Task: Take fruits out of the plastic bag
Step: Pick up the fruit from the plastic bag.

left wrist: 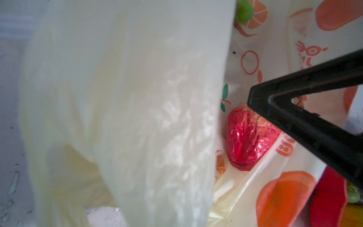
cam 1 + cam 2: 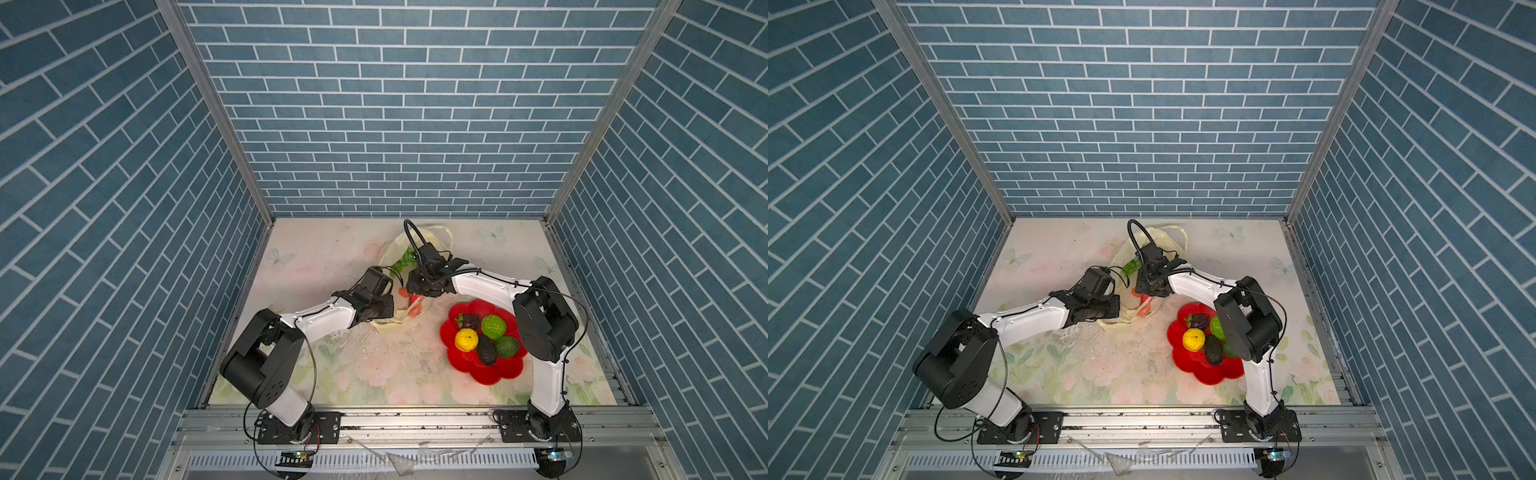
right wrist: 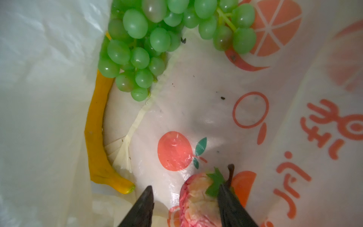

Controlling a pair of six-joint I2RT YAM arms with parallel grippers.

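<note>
Pinching bag [image 1: 137,98] rim with left gripper [image 2: 386,311] to prop mouth open. Straddling strawberry [image 3: 196,200] with right gripper [image 3: 185,186], jaws spread, no squeeze yet. 2 more inside: grapes [image 3: 149,39], banana [image 3: 96,137].

Green grape bunch [image 3: 135,39]; yellow banana [image 3: 94,137]; orange-printed pale plastic bag [image 3: 196,102].

Tabletop [image 2: 374,374]: pale floral print, pink blooms, green leaves, scuffed with dark specks (faint butterfly prints [image 2: 493,233] toward its far edge). Behind tabletop: back wall [image 2: 395,104], blue brick pattern, white joints. Same pattern on side walls [image 2: 83,208] flanking tabletop. Aluminium posts [image 2: 218,112] rise from tabletop's far corners. Metal rail [image 2: 415,419] along tabletop's near edge; slotted strip [image 2: 374,459] just beyond rail. Light even, soft.
</note>
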